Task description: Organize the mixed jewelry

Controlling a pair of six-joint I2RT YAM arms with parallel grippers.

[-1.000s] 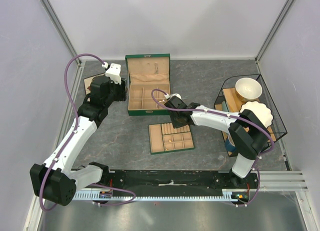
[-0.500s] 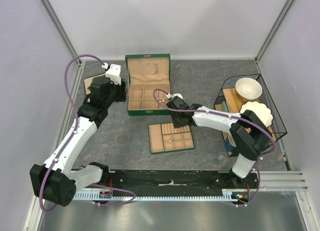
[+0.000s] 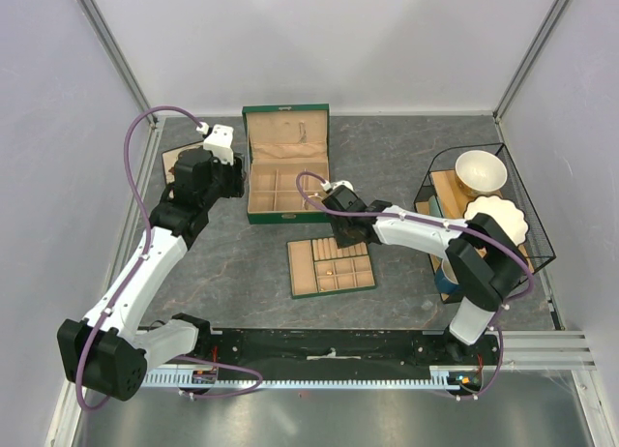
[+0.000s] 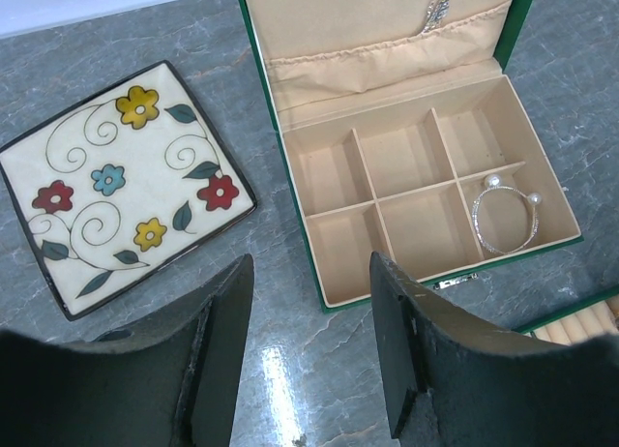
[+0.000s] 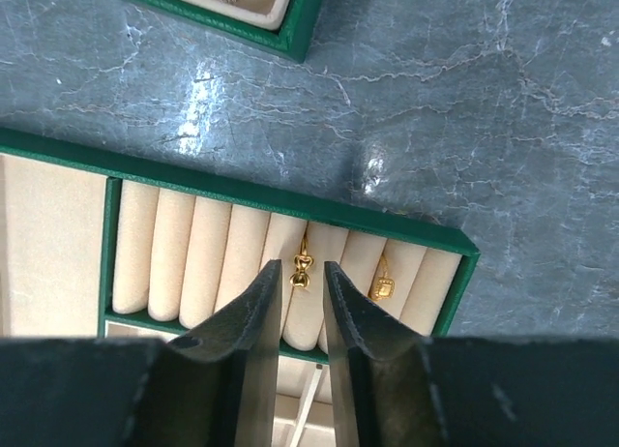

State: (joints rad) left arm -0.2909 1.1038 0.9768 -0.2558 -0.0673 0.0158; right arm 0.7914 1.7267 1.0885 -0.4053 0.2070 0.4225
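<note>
A square white plate with painted flowers (image 4: 126, 181) lies on the left. The left gripper (image 4: 309, 355) hangs partly open and empty, near an open green box with tan pockets (image 4: 426, 236). The thin silvery bangle hoop (image 4: 478, 224) lies in its front right pocket. The right gripper (image 5: 300, 307), fingers a little apart and holding nothing, hangs over a flat tan tray with soft rolls (image 5: 193, 249). One tiny gold piece (image 5: 301, 271) sits just past its tips, and another small gold piece (image 5: 384, 288) sits beside it.

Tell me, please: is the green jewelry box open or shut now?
Open. The lid of the green jewelry box stands raised, the tan inside is exposed, and the bangle lies in the front right section.
</note>
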